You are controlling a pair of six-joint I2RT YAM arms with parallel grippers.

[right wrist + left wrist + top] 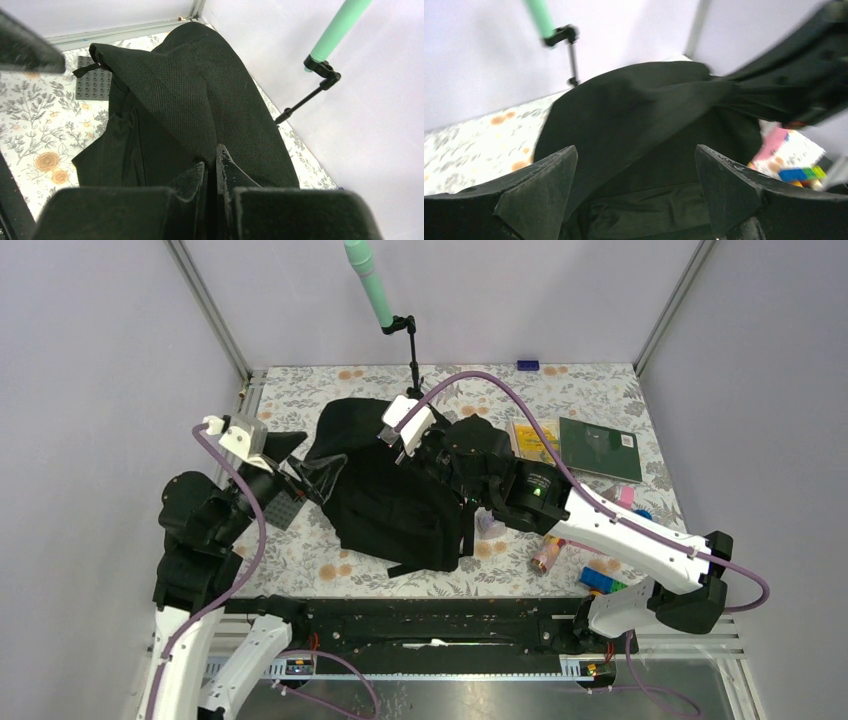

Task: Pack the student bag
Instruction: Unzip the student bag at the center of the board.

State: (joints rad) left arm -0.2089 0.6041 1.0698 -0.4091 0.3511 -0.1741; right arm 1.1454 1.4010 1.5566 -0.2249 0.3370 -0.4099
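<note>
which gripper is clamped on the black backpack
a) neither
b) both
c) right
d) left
c: the right gripper is shut on a raised fold of the backpack, while the left gripper is open, its fingers wide apart and gripping nothing.

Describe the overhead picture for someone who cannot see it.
A large black backpack lies on a floral table. The robot's right tool pinches its top fabric; the left tool stands open at its left edge. A green book and toy bricks lie to its right.
</note>
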